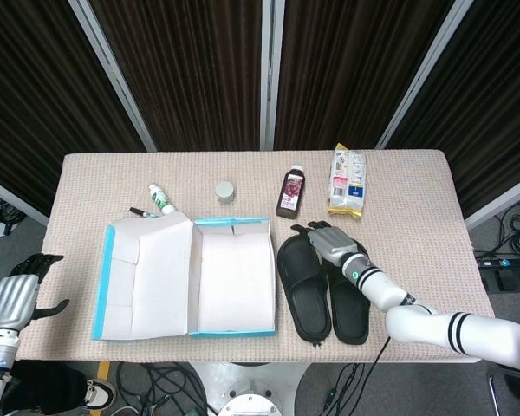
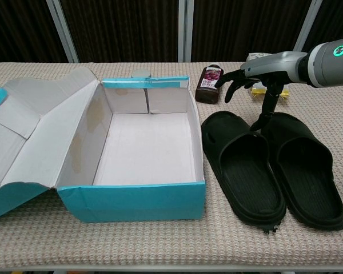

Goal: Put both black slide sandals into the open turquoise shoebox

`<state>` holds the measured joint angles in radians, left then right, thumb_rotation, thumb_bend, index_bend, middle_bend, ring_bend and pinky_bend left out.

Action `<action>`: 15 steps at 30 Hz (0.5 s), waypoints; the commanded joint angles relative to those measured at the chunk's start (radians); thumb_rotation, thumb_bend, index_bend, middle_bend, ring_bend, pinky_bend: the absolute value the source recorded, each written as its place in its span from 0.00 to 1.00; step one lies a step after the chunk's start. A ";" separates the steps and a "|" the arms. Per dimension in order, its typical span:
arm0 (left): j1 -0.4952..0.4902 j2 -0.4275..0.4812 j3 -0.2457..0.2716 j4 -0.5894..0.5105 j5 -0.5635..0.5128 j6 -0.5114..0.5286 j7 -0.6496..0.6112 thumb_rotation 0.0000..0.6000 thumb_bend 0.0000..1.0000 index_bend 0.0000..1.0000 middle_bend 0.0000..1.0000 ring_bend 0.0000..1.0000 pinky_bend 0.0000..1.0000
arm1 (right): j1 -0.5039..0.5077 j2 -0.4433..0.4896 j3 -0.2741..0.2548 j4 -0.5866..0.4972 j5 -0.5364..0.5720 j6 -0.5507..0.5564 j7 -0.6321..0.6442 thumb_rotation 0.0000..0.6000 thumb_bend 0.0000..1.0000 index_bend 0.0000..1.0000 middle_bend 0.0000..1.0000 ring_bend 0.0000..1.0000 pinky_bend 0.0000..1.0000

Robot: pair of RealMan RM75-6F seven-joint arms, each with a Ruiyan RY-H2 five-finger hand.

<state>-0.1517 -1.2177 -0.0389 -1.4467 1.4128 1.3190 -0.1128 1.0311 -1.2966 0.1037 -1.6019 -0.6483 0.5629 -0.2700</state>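
The open turquoise shoebox (image 1: 234, 328) (image 2: 131, 201) lies at the table's front left, its white inside bare and its lid (image 1: 143, 269) folded out to the left. Two black slide sandals lie side by side just right of it: the left sandal (image 1: 304, 291) (image 2: 244, 174) and the right sandal (image 1: 353, 303) (image 2: 307, 171). My right hand (image 1: 330, 242) (image 2: 257, 69) hovers over their toe ends, fingers spread, holding nothing. Its thumb reaches down to the gap between the two sandals. My left hand (image 1: 16, 293) hangs open off the table's front left corner.
Along the back stand a dark juice bottle (image 1: 289, 192) (image 2: 210, 83), a snack packet (image 1: 347, 182), a small grey can (image 1: 224, 191) and a white-and-green tube (image 1: 161, 199) with a black pen (image 1: 140, 211) beside it. The bottle is close behind my right hand.
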 commanded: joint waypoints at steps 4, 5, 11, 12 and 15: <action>0.000 0.003 0.000 -0.003 -0.003 -0.004 -0.013 1.00 0.17 0.20 0.20 0.13 0.21 | 0.028 0.004 -0.028 -0.028 0.036 0.022 -0.008 1.00 0.03 0.01 0.18 0.00 0.00; 0.000 0.005 0.000 -0.004 -0.004 -0.005 -0.016 1.00 0.17 0.20 0.20 0.13 0.21 | 0.032 0.006 -0.032 -0.032 0.042 0.019 -0.007 1.00 0.03 0.01 0.18 0.00 0.00; 0.000 0.010 0.002 -0.009 -0.005 -0.012 -0.031 1.00 0.17 0.20 0.20 0.13 0.21 | 0.053 0.017 -0.050 -0.053 0.061 0.011 0.005 1.00 0.01 0.00 0.18 0.00 0.00; -0.001 0.010 0.003 -0.009 -0.006 -0.015 -0.033 1.00 0.17 0.20 0.20 0.13 0.21 | 0.059 0.014 -0.058 -0.048 0.065 0.014 0.000 1.00 0.00 0.00 0.18 0.00 0.00; -0.001 0.011 0.005 -0.008 -0.007 -0.020 -0.035 1.00 0.17 0.20 0.20 0.13 0.21 | 0.074 0.002 -0.076 -0.035 0.086 0.014 -0.007 1.00 0.00 0.00 0.18 0.00 0.00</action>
<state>-0.1531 -1.2066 -0.0341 -1.4551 1.4059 1.2987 -0.1478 1.0995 -1.2898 0.0340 -1.6423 -0.5695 0.5768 -0.2739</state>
